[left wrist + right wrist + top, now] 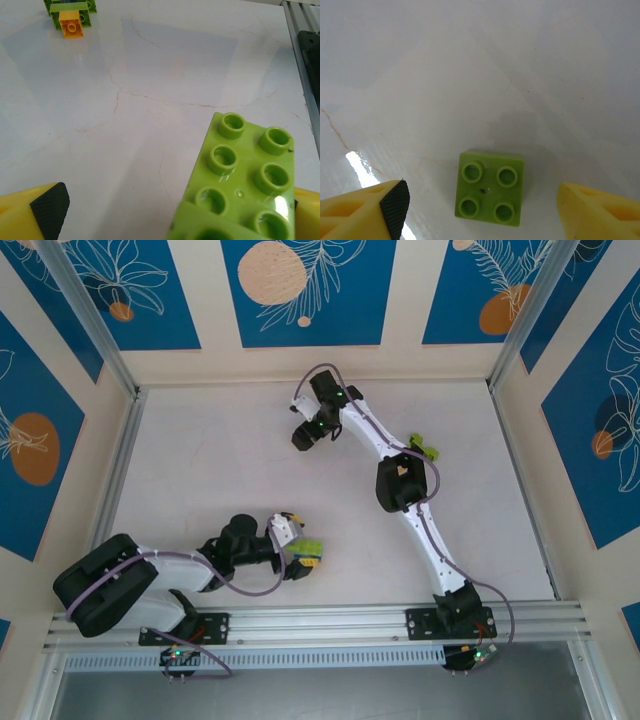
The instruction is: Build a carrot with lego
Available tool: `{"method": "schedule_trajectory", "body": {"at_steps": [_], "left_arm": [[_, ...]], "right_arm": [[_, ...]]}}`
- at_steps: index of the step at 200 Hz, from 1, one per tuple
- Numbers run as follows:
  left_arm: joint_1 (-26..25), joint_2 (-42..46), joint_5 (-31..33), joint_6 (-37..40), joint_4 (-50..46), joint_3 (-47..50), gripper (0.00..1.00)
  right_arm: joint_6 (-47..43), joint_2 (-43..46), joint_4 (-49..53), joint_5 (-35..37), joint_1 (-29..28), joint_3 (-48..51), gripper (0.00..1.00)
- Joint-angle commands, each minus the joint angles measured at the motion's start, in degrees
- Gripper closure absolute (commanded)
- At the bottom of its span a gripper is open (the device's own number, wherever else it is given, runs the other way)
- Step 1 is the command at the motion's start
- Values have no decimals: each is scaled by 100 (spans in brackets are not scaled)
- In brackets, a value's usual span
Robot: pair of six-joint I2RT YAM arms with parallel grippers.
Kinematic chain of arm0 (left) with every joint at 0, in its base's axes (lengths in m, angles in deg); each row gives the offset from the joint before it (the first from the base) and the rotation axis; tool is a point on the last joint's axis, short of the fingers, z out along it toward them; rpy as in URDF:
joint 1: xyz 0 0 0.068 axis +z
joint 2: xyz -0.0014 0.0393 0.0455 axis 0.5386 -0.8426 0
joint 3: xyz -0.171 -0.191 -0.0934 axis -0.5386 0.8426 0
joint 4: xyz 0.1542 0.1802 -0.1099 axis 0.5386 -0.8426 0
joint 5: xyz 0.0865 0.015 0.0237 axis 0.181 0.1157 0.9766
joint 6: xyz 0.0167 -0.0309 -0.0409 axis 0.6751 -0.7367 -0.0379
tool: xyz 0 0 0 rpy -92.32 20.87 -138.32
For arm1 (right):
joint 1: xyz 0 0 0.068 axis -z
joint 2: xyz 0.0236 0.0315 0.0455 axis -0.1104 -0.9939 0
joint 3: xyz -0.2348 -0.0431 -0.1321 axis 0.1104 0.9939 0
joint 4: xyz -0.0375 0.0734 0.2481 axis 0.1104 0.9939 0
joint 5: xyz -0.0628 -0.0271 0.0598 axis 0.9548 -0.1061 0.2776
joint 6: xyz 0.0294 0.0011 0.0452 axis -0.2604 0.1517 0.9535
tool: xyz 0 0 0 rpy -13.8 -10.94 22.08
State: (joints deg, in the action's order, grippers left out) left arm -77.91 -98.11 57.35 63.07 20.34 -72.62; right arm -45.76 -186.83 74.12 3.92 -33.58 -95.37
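1. The right hand [308, 432] hangs over the far middle of the worktop [200, 460]. It points down at a lime green two-by-two brick [490, 187] that lies flat with its studs up.
2. Key relation: in the right wrist view, this brick sits almost midway between the two yellow fingers [370, 212]. There is bare worktop on both sides, and the brick is turned only slightly off square to them.
3. The brick is square, so it has no long axis. Either pair of side walls would suit the pads.
4. The right hand's jaws stand wide and hold nothing. I judge that a straight drop and a squeeze would take the brick, with little sideways correction.
5. The left hand [300, 548] is raised over the near middle, well away from the small brick, so the right arm is clearly the nearer one.
6. The left hand's jaws are spread fully. A longer lime green brick [245, 175] lies between them, close against the finger on the right of that wrist view. The black pad [50, 210] on the other side is well apart from it, so I do not read this as a grip.
7. A green-and-orange clump [70, 17] of lego sits far across the worktop from the left hand.
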Motion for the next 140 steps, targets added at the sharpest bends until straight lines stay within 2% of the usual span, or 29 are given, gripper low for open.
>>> {"method": "schedule_trajectory", "body": {"at_steps": [1,61,140], "left_arm": [[76,-84,-143,51,-7,-148,0],[90,-126,-140,37,-49,-175,0],[98,-137,-128,41,-62,-183,0]], "right_arm": [[-61,-76,-38,-242,35,-235,24],[-17,-119,-78,-280,26,-231,38],[-122,-251,99,-118,-29,-295,33]]}}
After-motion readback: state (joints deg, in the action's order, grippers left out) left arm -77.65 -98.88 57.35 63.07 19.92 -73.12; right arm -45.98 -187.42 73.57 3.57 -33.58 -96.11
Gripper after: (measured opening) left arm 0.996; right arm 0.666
